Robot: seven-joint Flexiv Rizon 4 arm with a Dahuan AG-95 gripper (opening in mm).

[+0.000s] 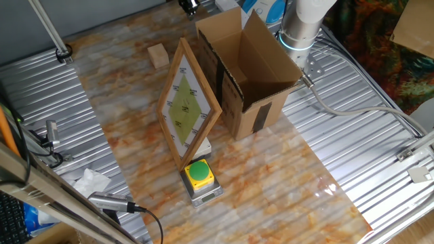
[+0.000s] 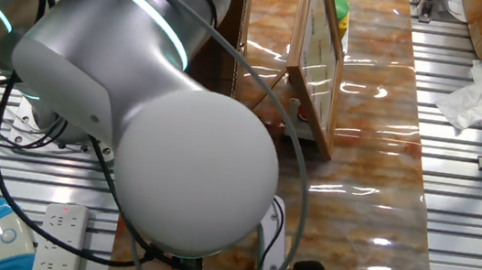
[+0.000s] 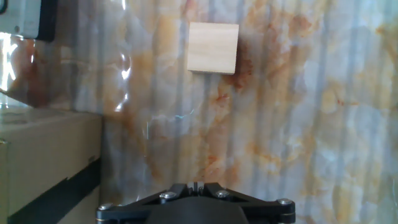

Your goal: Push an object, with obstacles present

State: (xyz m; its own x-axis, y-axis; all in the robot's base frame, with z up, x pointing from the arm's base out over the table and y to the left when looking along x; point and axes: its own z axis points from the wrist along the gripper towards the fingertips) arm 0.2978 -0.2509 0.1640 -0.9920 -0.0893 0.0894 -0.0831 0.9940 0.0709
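Cube (image 3: 212,48) sits alone on the worktop (image 3: 298,137), ahead of me, box (image 3: 43,162) near my left. My jaws are closed. An off-centre push could spin it boxward.

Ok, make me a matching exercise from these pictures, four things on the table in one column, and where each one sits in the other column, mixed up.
Things:
1. wooden cube
2. cardboard box
3. framed board
4. yellow push-button

Places:
A. standing on one edge, between the box and the cube
B. at the near end of the marbled surface, by the board's nearest corner
C. open-topped, next to the arm's base
D. alone at the far end, touching nothing

Pairs: 1-D, 2-C, 3-A, 4-B
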